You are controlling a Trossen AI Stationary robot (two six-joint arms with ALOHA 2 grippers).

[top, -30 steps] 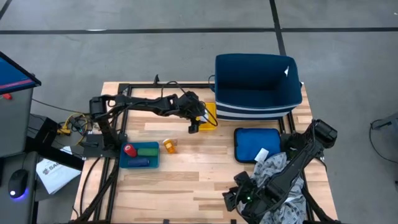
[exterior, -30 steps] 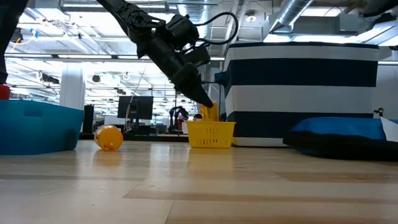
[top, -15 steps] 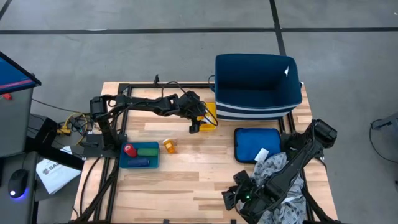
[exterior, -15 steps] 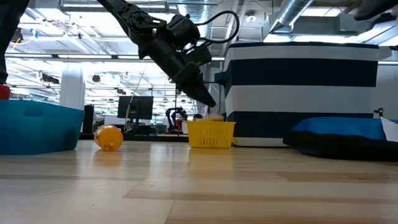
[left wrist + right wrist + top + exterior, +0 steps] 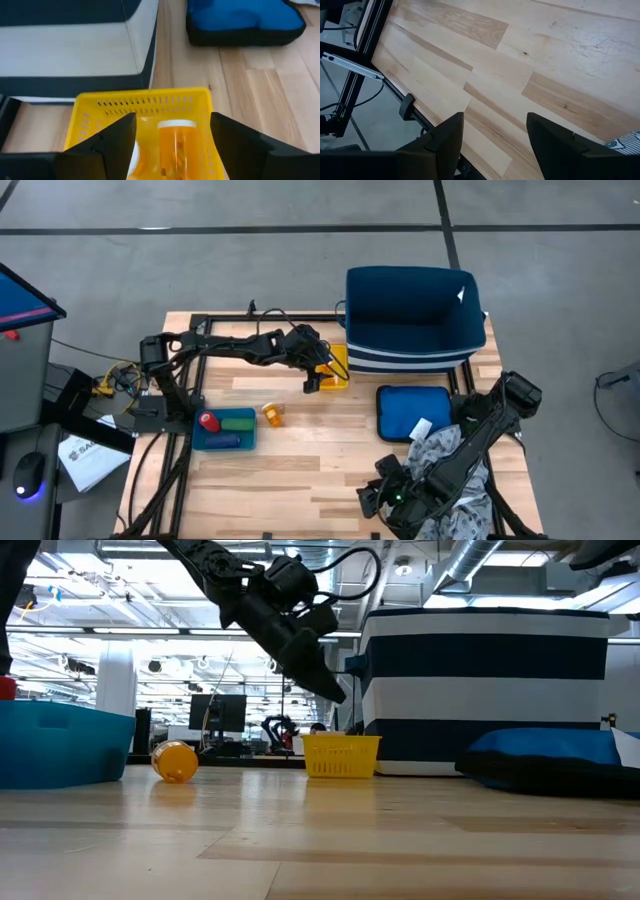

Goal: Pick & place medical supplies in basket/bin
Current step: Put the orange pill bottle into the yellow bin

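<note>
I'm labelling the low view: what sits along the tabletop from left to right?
Teal tray → orange pill bottle → yellow basket → striped navy bin → blue pad.

Wood table (image 5: 320,460). Blue pad (image 5: 412,408) lies near its right edge. Left of the table: dark cabinet (image 5: 22,350), paper sheet (image 5: 85,455), mouse (image 5: 30,474). Grey floor (image 5: 200,260) around.

Bare counter (image 5: 300,455) lies open across the middle and near side. The large navy bin (image 5: 415,320) walls off the far right, just beside the yellow basket (image 5: 336,367). A loose pill bottle (image 5: 273,415) and teal tray (image 5: 222,430) crowd the left; a blue pad (image 5: 412,410) and patterned cloth (image 5: 450,465) block the near right.
</note>
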